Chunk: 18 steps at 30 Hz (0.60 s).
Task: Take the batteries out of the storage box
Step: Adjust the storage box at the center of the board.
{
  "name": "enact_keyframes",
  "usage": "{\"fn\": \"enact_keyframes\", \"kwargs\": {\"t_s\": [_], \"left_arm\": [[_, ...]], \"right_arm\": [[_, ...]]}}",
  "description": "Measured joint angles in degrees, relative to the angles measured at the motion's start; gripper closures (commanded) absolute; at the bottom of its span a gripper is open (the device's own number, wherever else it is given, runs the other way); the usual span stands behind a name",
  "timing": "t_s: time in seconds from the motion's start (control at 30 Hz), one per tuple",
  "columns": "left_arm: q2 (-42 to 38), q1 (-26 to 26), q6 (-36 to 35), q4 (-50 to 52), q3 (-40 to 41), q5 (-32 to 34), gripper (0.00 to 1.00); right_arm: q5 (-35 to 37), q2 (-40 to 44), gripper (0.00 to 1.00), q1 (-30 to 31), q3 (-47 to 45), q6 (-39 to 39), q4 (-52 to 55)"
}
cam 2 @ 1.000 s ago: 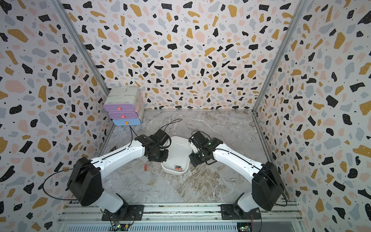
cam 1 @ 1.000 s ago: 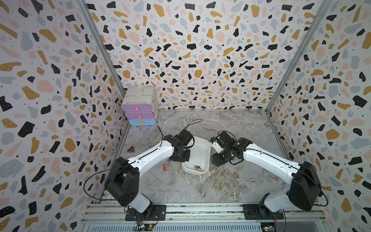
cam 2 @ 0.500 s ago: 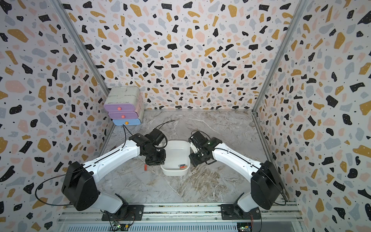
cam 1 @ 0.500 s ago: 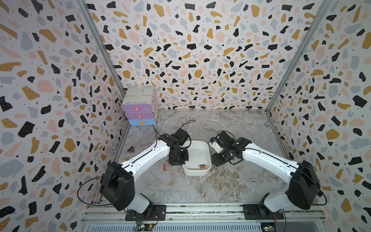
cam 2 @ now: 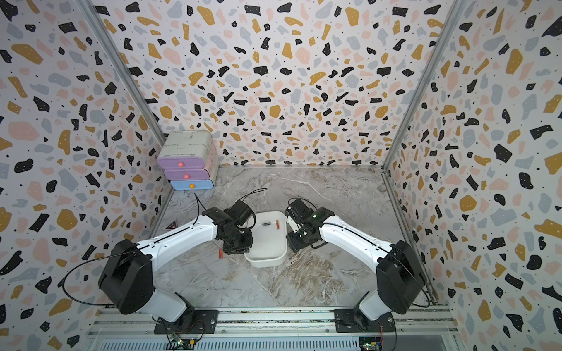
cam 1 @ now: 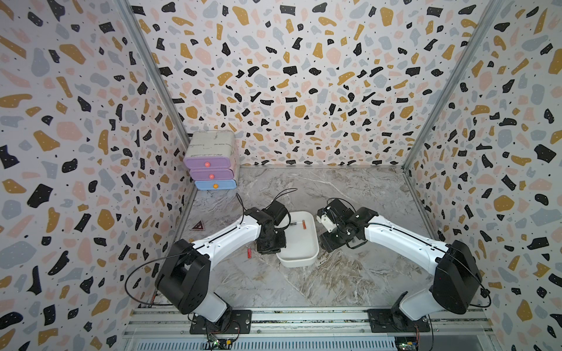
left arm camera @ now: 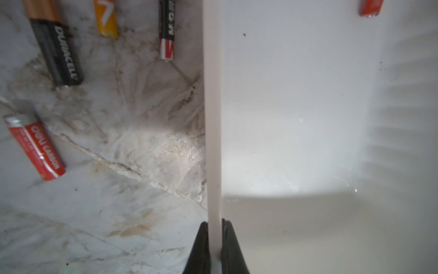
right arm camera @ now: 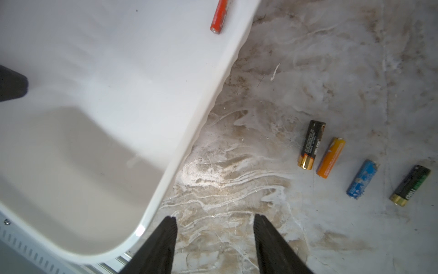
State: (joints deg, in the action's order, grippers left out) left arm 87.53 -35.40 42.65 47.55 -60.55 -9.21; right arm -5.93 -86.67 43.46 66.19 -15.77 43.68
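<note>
Both top views were bright, evenly lit and sharp; wall edges bowed toward frame borders. Only faint soft shadows lay under arms on desk (cam 1: 304, 288); storage box (cam 1: 299, 243) outer wall at 6 o'clock looked greyer. Left wrist view: bright pool on desk and box floor, grey shadow band near blurred left fingers (left arm camera: 199, 249); batteries (left arm camera: 57, 52) slightly soft. Right wrist view: small glare on box rim, interior washed out.

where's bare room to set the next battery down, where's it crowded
Bare marble table between the storage box and the front rail; also behind the box, toward the back wall. Crowded: batteries lie beside the left hand and four near the right hand.
</note>
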Motion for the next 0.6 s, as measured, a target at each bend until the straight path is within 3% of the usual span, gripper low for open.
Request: {"fn": "enact_keyframes", "kwargs": {"t_s": [0.27, 0.6], "left_arm": [[1.57, -1.33, -3.08, -7.23, 2.64, 5.81, 1.0], [2.84, -1.97, -4.92, -9.05, 3.04, 9.25, 1.0]], "right_arm": [[0.48, -0.11, 0.42, 0.0, 0.0, 0.46, -0.02], [0.63, -1.46, 0.43, 0.0, 0.63, 0.42, -1.05]]}}
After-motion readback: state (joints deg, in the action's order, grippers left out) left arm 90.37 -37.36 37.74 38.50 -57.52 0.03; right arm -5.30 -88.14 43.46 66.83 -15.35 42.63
